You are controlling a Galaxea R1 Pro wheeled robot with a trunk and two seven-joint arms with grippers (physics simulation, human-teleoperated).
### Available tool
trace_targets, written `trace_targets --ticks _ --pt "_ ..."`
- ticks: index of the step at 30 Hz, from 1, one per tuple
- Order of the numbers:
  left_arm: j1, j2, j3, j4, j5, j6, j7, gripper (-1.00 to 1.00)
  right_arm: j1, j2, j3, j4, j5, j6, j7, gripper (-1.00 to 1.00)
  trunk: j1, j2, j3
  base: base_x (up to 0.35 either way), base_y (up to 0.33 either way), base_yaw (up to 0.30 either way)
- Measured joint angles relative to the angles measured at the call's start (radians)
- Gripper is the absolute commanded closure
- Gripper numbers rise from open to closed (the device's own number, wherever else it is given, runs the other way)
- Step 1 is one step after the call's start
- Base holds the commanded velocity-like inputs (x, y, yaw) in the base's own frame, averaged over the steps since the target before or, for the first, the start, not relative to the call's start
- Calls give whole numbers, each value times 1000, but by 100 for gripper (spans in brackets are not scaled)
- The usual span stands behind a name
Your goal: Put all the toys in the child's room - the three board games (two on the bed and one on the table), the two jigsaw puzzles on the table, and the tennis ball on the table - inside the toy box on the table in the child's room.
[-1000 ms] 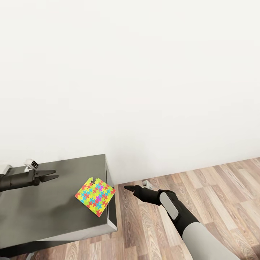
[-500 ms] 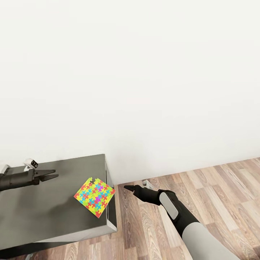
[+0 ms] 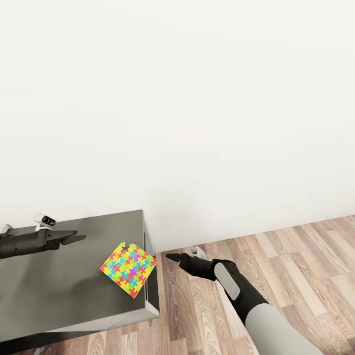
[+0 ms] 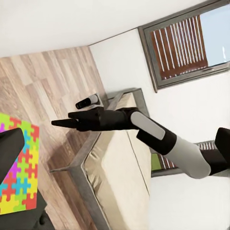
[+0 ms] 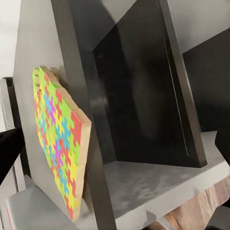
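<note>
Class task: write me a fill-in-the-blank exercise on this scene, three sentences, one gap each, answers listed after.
1. The jigsaw puzzle lies on the dark-grey top of the ____.
2. One corner of the puzzle juts past the table edge, towards the ____ gripper.
3. The right gripper hangs over the wooden ____.

Missing words: table; right; floor

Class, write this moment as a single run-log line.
left gripper: empty, above dark table top | right gripper: empty, beside table | jigsaw puzzle: flat, overhanging table edge
</note>
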Motion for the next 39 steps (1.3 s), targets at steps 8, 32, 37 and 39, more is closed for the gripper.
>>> trace_targets --ticks 8,32,37,39 --pt "25 4 8 -16 14 3 0 -100 -2 6 0 2 -5 20 14 -100 12 -21 -10 0 0 0" --pt "28 2 9 -17 15 -4 0 -100 -14 5 2 3 -1 78 91 -100 12 -21 -10 6 43 0" --pt "28 2 9 -17 13 -5 0 -100 -14 4 2 3 -1 78 92 -100 11 -21 -10 99 1 0" --pt "28 2 9 -17 13 -6 0 -100 -14 4 2 3 0 78 92 -100 12 -21 -10 46 0 0"
